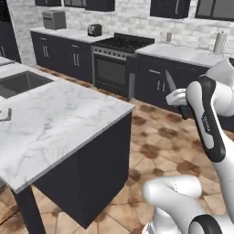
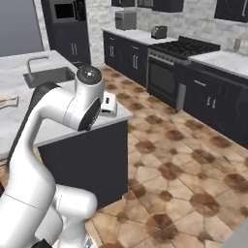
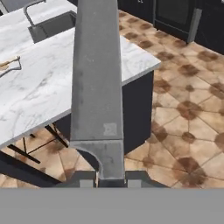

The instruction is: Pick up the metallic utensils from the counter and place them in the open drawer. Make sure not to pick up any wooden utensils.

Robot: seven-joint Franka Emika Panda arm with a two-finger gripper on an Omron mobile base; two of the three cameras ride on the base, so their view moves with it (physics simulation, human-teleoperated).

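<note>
My gripper (image 1: 181,103) is shut on the knife (image 1: 170,83) and holds it in the air, right of the counter (image 1: 59,123) and over the tiled floor. Its silver blade points up and its black handle hangs below the fingers. In the hand view the blade (image 3: 97,78) runs up the middle from my gripper (image 3: 109,178). On the counter's (image 3: 48,87) far left lie a grey fork (image 3: 16,65) and a tan wooden utensil (image 3: 4,65), side by side. A dark flat edge (image 3: 22,168) below the counter's near side may be the open drawer; I cannot tell.
A dark sink (image 1: 20,82) with a grey faucet (image 2: 32,65) is set into the island. The stove (image 1: 116,59) and dark cabinets (image 1: 157,82) line the far wall. Brown tiled floor (image 2: 184,160) lies between them and the island.
</note>
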